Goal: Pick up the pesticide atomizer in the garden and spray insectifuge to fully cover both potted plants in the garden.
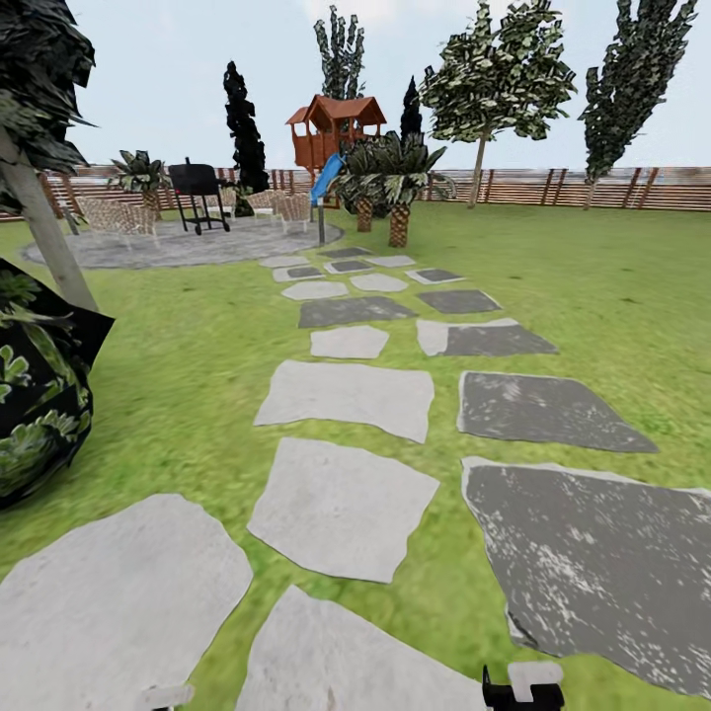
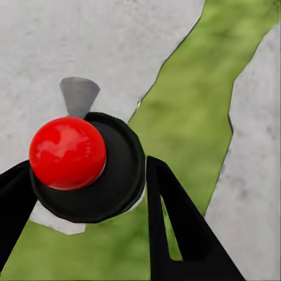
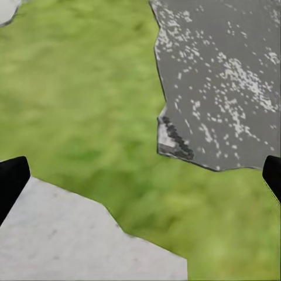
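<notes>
In the left wrist view the pesticide atomizer point(image 2: 67, 152) shows from above: a red round knob on a black cap, with a grey nozzle sticking out. My left gripper point(image 2: 88, 170) is shut on it, one black finger on each side of the cap. My right gripper point(image 3: 143, 175) is open, its fingers wide apart over grass with nothing between them. The garden lawn point(image 1: 592, 286) spreads ahead in the head view. The potted plants are out of view.
Grey stepping stones point(image 1: 341, 509) lead ahead to a paved patio point(image 1: 178, 247) with a black grill point(image 1: 197, 193) and chairs. A huge dark striped-leaf plant point(image 1: 35, 395) stands close on the left. Palms point(image 1: 395, 183), a playhouse point(image 1: 334, 128) and the wooden fence point(image 1: 612, 188) lie beyond.
</notes>
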`<state>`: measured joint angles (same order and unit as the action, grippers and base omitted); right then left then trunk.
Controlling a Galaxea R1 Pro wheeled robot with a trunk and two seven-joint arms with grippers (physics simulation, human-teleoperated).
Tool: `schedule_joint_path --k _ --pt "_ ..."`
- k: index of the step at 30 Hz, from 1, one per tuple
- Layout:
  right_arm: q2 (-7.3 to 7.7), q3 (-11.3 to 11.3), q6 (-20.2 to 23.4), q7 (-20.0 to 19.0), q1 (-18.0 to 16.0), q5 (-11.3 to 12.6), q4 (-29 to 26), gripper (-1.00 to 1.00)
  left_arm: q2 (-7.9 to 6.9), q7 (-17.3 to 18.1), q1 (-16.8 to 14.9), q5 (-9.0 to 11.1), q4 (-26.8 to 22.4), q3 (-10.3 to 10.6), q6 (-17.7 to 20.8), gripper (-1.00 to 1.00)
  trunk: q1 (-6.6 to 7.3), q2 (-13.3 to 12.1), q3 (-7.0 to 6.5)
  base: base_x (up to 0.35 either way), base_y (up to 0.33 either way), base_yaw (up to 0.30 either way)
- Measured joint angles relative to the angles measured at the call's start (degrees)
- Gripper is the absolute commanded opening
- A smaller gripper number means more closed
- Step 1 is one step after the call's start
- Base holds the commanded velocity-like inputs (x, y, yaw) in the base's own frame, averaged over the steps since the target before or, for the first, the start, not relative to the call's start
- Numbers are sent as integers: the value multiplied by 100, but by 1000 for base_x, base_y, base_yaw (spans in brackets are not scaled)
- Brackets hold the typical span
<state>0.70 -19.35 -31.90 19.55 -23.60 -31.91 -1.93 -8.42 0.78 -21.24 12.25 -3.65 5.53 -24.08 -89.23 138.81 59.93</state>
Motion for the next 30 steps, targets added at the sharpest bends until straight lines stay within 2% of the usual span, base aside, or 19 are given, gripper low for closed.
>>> schedule_joint_path --k 30 --pt "0 0 1 0 0 0 0 100 0 0 0 0 0 6 0 -100 0 0 0 339 0 0"
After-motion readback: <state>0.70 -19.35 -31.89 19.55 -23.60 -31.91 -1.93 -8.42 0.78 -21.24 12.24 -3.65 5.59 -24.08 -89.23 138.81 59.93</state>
